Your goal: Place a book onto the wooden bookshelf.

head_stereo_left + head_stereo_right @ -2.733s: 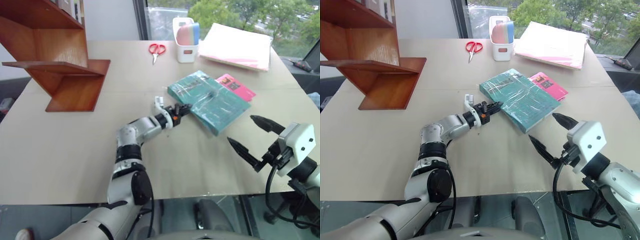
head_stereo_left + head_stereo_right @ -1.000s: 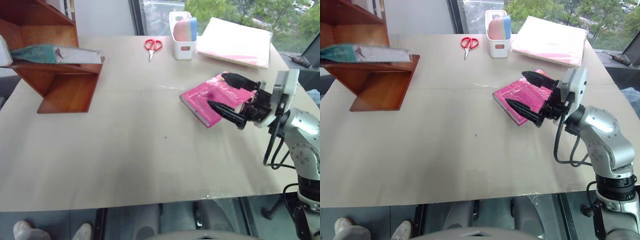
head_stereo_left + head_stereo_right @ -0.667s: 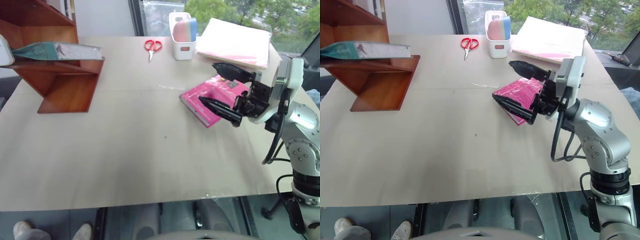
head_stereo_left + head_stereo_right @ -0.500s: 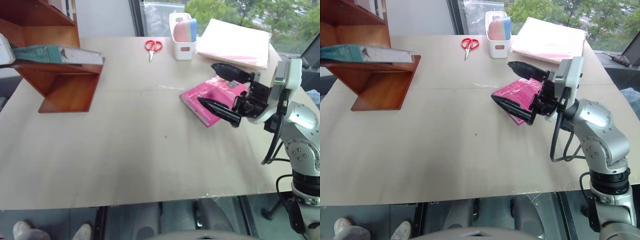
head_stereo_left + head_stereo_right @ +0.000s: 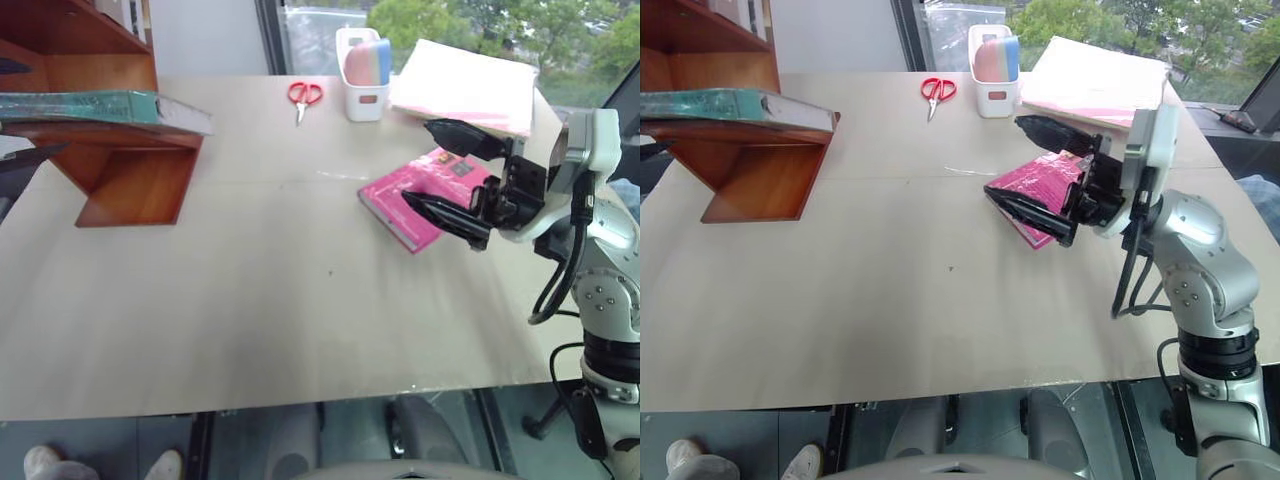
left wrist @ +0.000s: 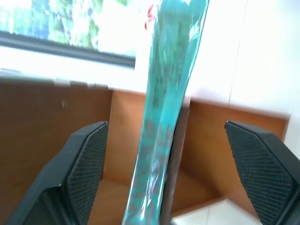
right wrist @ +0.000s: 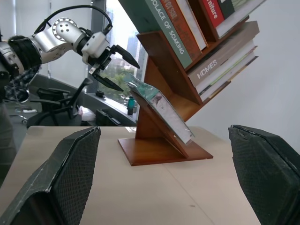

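— Head view?
— The book (image 5: 100,104) lies flat on the wooden bookshelf (image 5: 120,170) ledge. Scissors (image 5: 302,96), a white holder (image 5: 363,60) and a pink book (image 5: 425,195) sit on the table (image 5: 250,300); the right gripper (image 5: 450,175) hovers spread high above the table.
— Wrists?
— The left gripper (image 6: 173,173) straddles the book, released, seemingly without contact.

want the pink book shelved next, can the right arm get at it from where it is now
Probably yes. The right pincer hangs open high above the table, and the pink book lies flat on it with nothing on top or between them. The paper stack and white holder sit farther back, out of the way.
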